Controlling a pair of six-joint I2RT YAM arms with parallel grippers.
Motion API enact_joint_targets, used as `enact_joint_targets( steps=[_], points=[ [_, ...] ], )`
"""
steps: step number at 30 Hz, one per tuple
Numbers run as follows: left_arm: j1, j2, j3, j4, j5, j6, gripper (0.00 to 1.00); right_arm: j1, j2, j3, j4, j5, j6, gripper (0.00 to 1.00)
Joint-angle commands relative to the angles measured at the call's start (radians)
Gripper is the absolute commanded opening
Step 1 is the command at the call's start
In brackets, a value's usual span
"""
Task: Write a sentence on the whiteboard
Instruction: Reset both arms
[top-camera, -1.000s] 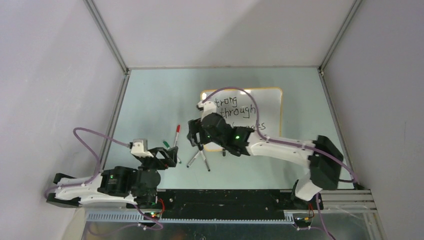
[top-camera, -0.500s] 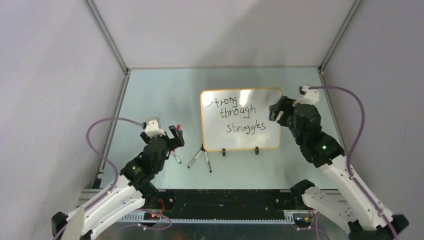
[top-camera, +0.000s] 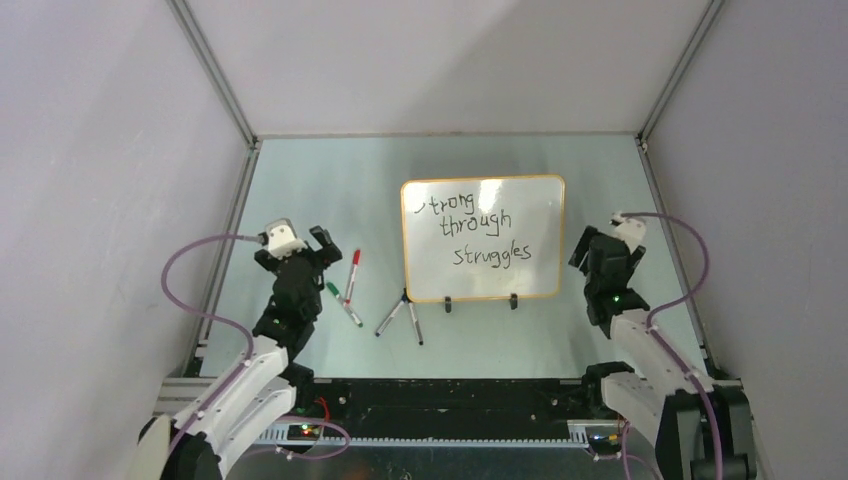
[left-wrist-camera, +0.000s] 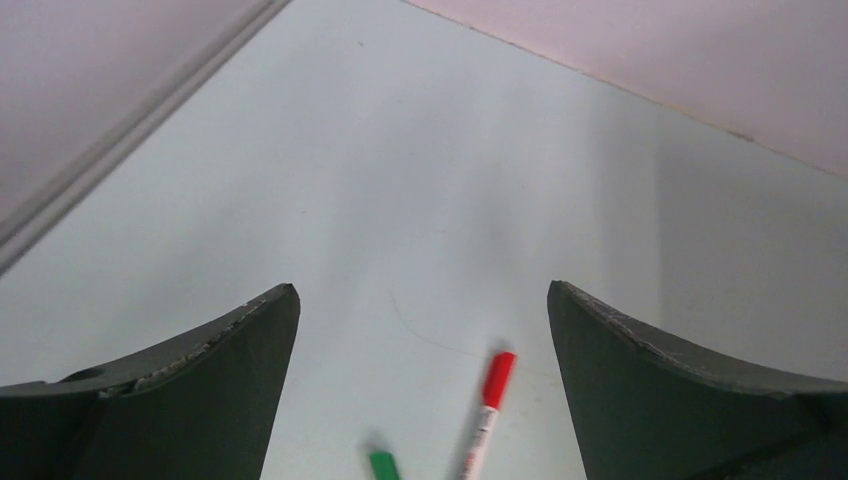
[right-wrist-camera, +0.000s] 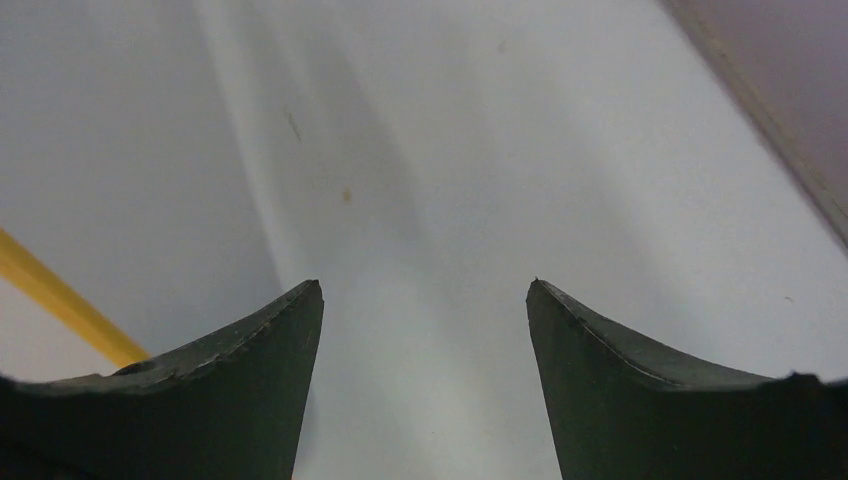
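Looking down past the left gripper (left-wrist-camera: 420, 290): jaws spread wide, gripping only air over the pale table (left-wrist-camera: 400, 150). Just ahead of them and nearer the right jaw, a red-capped marker (left-wrist-camera: 497, 366), cap pointing away. Nearer the left jaw, a green-capped marker (left-wrist-camera: 384, 466), barely poking into the wrist view. From overhead, looks like those two touch at their near ends, but can't really tell, too small. Further off past the right jaw, a pair of grey markers (top-camera: 388, 318) splayed in a V, tip of the V right by the bottom-left corner of the whiteboard (top-camera: 545, 205).

Found the whiteboard mid-table, between the two grippers and touched by neither, with two small black clip feet (top-camera: 447, 303) at its near edge. Reads roughly "trong through struggles" for the sentence (top-camera: 480, 222), three staggered lines in black.

Over to the right gripper (right-wrist-camera: 425, 285): jaws apart as well, hanging over bare table. Just the board's orange-yellow rim off beyond its left jaw, close but not touching.

Pose-wise: left arm (top-camera: 255, 370) stretched forward from its base, wrist held nearly level, purple cable (top-camera: 180, 270) looping out to the side. Right arm (top-camera: 650, 345) tucked shorter, elbow low near the base, forearm angled forward, gripper aimed away from the base.
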Motion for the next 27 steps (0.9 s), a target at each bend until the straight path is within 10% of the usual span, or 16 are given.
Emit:
enact_joint_targets(
  steps=[1,12,16,27],
  points=[
    [0.042,0.057,-0.126,0.434,-0.099,0.290,0.99,-0.011,0.071,-0.129,0.526,-0.158,-0.244,0.78],
    [0.186,0.386,-0.130,0.690,0.091,0.434,0.92,-0.108,0.441,-0.231,1.051,-0.495,-0.272,0.78],
    [0.204,0.497,-0.208,0.990,0.109,0.485,0.94,-0.113,0.442,-0.209,1.009,-0.495,-0.254,0.86],
    [0.304,0.508,-0.104,0.764,0.241,0.398,0.99,-0.113,0.444,-0.206,0.996,-0.489,-0.250,0.99]
  ],
)
